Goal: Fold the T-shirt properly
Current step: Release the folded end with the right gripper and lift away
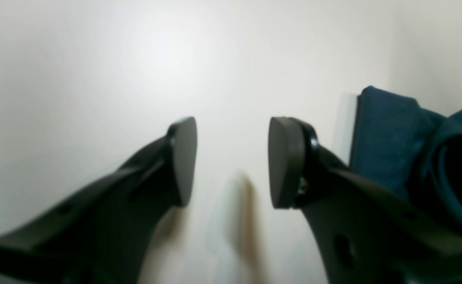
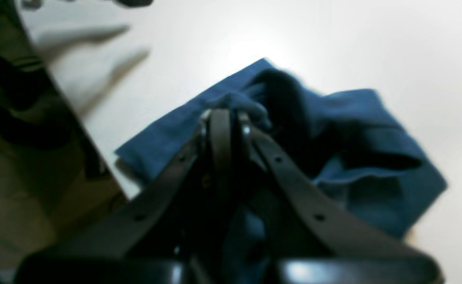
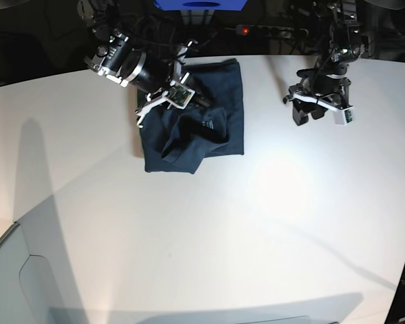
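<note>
While the right tool [image 2: 225, 114] is pinching a raised fold of the T-shirt [image 2: 345, 157] between fully clenched fingers, the cloth is bunching up around its tips in the right wrist view. From the base view that tool [image 3: 187, 96] is sitting over the upper left part of the garment [image 3: 219, 125], which is lying near the far edge of the white worktop [image 3: 209, 229], left of centre.

Dark navy-blue and slightly heathered, the shirt is lying partly folded into a rough rectangle, with one layer turning back across its middle and faint white label print showing on that turned layer. Its lower left corner is jutting out a little past the rest.

Well apart on the other side, the left tool [image 3: 317, 108] is hovering released above bare worktop, touching nothing. Through the left wrist camera its two dark pads [image 1: 183, 157] are standing apart with white surface between them [image 1: 233, 161], and a corner of the blue fabric [image 1: 385, 138] is showing at the right, partly covered by one finger.

The right wrist view is blurring badly, so seams, sleeves and neckline are hard to make out. How much cloth is lying between the right fingers is hidden by the arm itself. No containers are showing.
</note>
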